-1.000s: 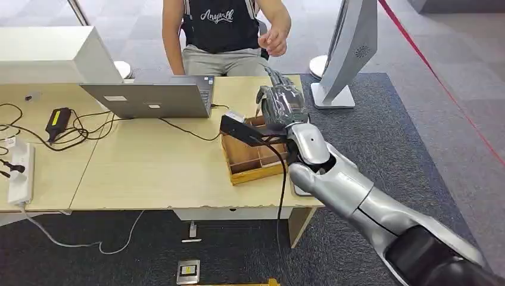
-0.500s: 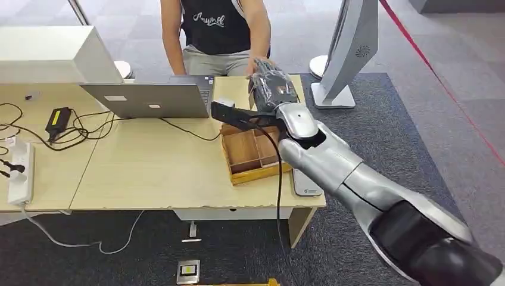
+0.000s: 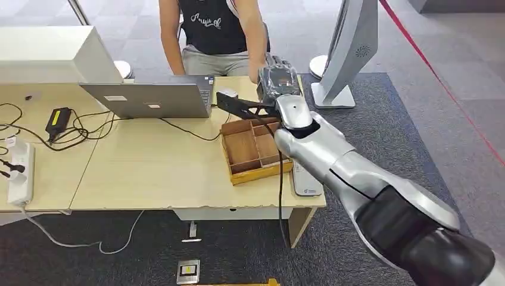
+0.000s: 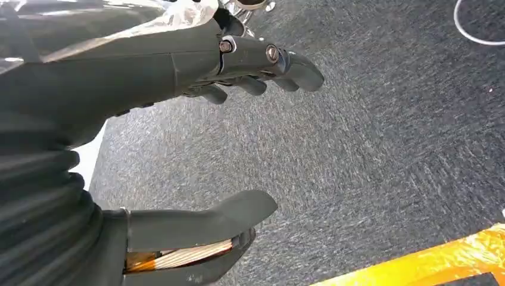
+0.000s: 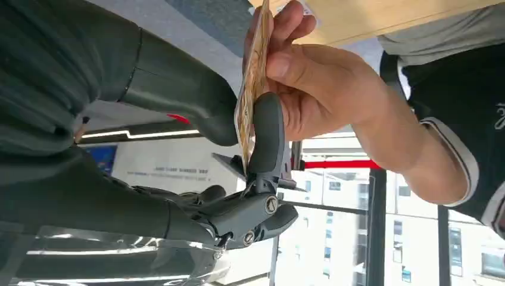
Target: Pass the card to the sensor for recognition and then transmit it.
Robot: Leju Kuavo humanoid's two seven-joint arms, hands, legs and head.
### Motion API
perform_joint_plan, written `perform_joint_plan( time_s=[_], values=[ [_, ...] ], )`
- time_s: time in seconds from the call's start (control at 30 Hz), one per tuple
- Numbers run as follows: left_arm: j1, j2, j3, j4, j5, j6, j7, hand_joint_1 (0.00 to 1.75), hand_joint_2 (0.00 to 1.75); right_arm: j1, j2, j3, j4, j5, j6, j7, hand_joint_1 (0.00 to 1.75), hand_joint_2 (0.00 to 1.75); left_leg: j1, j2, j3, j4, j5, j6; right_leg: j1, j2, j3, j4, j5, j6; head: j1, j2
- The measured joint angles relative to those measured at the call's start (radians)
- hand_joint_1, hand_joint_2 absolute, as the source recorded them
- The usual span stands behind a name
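In the right wrist view a thin tan card (image 5: 248,95) stands edge-on, pinched between the thumb and a dark finger of my right hand (image 5: 172,89). A person's hand (image 5: 309,77) grips the same card from the other side. In the head view my right hand (image 3: 277,80) reaches past the table's far edge to the seated person (image 3: 214,30). A flat white reader (image 3: 307,179) lies on the table's right edge, beneath my forearm. My left hand (image 4: 149,77) hangs over grey carpet with its fingers apart and nothing in it.
A divided wooden tray (image 3: 253,149) sits below my right arm. An open laptop (image 3: 149,98), cables, a black adapter (image 3: 58,121) and a power strip (image 3: 18,170) lie to the left. A grey display stand (image 3: 348,53) rises at the right.
My right arm has stretched forward from above the tray towards the person. The person's hand has come down to my hand and taken hold of the card.
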Motion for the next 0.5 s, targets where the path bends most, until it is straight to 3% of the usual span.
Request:
perform_joint_plan(
  time_s=[0.2, 0.23, 0.27, 0.37, 0.4, 0.5],
  values=[
    [0.005, 0.000, -0.006, 0.000, 0.003, 0.000, -0.004, 0.00, 1.75, -0.020, 0.023, 0.010, 0.047, 0.009, -0.003, 0.032, 1.75, 1.75, 0.000, 0.000, 0.000, 0.000, 0.000, 0.000, 0.000, 0.000, 0.000, 0.000, 0.000, 0.000, 0.000, 0.000],
    [0.005, 0.000, -0.006, 0.000, 0.005, 0.001, -0.004, 0.00, 1.75, -0.021, 0.026, 0.011, 0.053, 0.011, -0.005, 0.035, 1.45, 1.75, 0.000, 0.000, 0.000, 0.000, 0.000, 0.000, 0.000, 0.000, 0.000, 0.000, 0.000, 0.000, 0.000, 0.000],
    [0.006, 0.000, -0.006, 0.000, 0.005, 0.001, -0.004, 0.00, 1.75, -0.021, 0.027, 0.013, 0.060, 0.015, -0.007, 0.038, 0.00, 1.75, 0.000, 0.000, 0.000, 0.000, 0.000, 0.000, 0.000, 0.000, 0.000, 0.000, 0.000, 0.000, 0.000, 0.000],
    [0.006, 0.000, -0.006, 0.000, 0.006, 0.002, -0.007, 0.00, 1.75, -0.022, 0.036, 0.019, 0.075, 0.025, -0.014, 0.041, 0.00, 1.75, 0.000, 0.000, 0.000, 0.000, 0.000, 0.000, 0.000, 0.000, 0.000, 0.000, 0.000, 0.000, 0.000, 0.000],
    [0.007, 0.000, -0.006, 0.000, 0.006, 0.002, -0.008, 0.00, 1.75, -0.022, 0.039, 0.021, 0.078, 0.027, -0.015, 0.042, 0.00, 0.00, 0.000, 0.000, 0.000, 0.000, 0.000, 0.000, 0.000, 0.000, 0.000, 0.000, 0.000, 0.000, 0.000, 0.000],
    [0.008, 0.000, -0.006, 0.000, 0.006, 0.003, -0.009, 0.00, 1.75, -0.022, 0.045, 0.028, 0.092, 0.037, -0.016, 0.045, 0.00, 0.00, 0.000, 0.000, 0.000, 0.000, 0.000, 0.000, 0.000, 0.000, 0.000, 0.000, 0.000, 0.000, 0.000, 0.000]
  ],
)
